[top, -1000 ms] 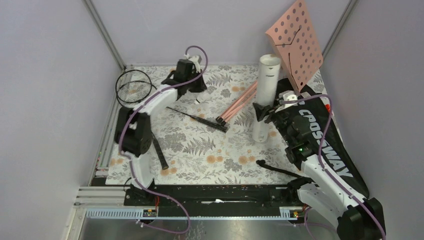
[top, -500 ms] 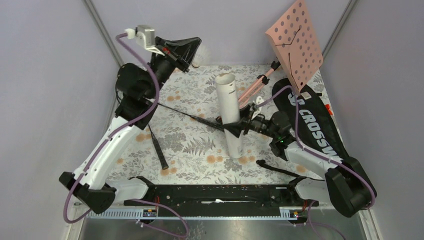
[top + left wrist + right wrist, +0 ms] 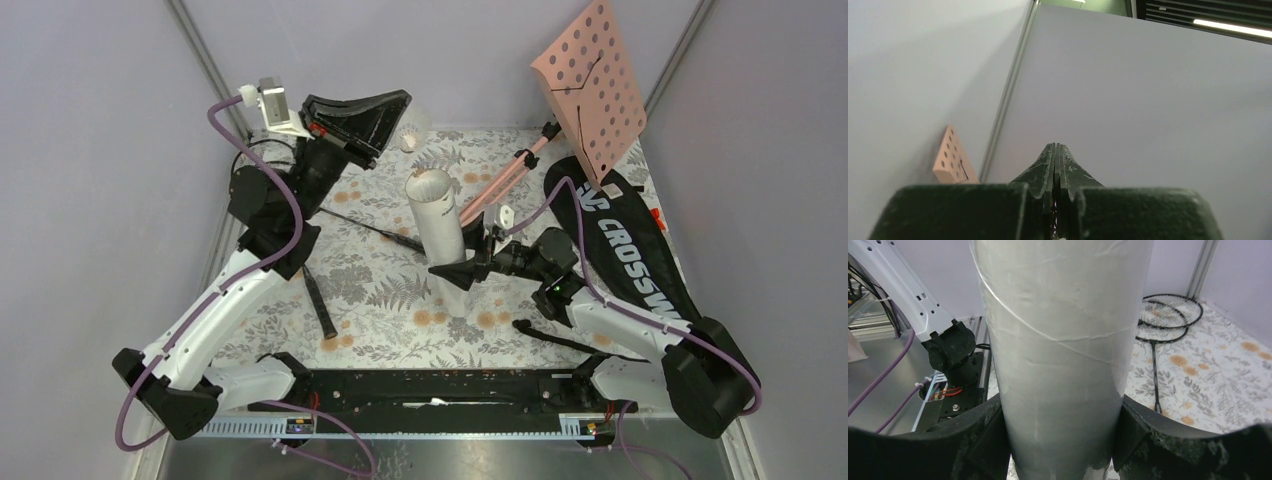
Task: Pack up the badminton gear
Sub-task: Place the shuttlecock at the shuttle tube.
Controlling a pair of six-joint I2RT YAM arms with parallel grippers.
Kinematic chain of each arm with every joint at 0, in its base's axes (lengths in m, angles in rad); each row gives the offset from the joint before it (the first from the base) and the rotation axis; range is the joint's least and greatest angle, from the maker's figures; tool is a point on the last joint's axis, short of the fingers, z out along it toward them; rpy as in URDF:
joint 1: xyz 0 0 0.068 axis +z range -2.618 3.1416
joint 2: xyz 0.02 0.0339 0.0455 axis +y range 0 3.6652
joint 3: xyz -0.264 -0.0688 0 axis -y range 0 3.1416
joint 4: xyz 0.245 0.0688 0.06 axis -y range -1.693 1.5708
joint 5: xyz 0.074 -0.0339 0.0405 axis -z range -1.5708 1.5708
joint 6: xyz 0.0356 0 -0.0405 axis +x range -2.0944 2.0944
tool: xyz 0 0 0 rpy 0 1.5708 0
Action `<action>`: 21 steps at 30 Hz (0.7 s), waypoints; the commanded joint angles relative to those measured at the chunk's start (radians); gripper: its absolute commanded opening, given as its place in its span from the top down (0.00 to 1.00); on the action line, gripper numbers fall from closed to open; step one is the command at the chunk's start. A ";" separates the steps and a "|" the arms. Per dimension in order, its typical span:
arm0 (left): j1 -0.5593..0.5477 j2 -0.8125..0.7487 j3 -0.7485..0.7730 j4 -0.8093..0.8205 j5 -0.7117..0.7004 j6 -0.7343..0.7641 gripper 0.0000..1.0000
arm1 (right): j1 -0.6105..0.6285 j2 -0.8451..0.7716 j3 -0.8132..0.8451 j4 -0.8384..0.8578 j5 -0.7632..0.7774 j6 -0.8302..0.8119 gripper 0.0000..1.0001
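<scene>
Plainly, the packing is at an early stage. At the left of the overhead view the two rackets lie loose on the flowered bench, heads toward the upper left corner, outside any bag.

Above them the left hand is raised high with its jaws pressed tight together. A white shuttlecock sits just under its tip. We judge it is pinched by a feather, though the wrist view does not show it.

At centre stands the long white tube, tilted so that its open mouth leans toward the upper left, below the shuttlecock. The right hand clasps it low down, one finger on each side of the tube. Up close the tube looks like pale grey card with a spiral seam and some scuffing. We cannot tell what is inside.

Further right are the pink music stand, then the black CROSSWAY bag, lying flat along the right edge. We cannot tell whether it is unzipped.

Left to do, in our judgement: drop the shuttlecock into the tube, then bag the rackets and tube.
</scene>
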 commanded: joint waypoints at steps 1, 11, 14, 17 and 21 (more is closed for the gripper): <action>-0.011 -0.002 -0.031 0.097 0.042 -0.154 1.00 | 0.012 -0.057 0.041 -0.002 0.007 -0.098 0.54; -0.030 0.005 -0.059 0.079 0.086 -0.266 1.00 | 0.013 -0.061 0.053 -0.031 0.026 -0.133 0.54; -0.038 -0.004 -0.083 0.068 0.093 -0.279 1.00 | 0.014 -0.068 0.053 -0.024 0.036 -0.133 0.54; -0.040 -0.012 -0.106 0.044 0.106 -0.290 1.00 | 0.014 -0.078 0.055 -0.017 0.035 -0.129 0.54; -0.042 -0.037 -0.177 0.073 0.096 -0.317 1.00 | 0.013 -0.102 0.045 -0.011 0.061 -0.129 0.54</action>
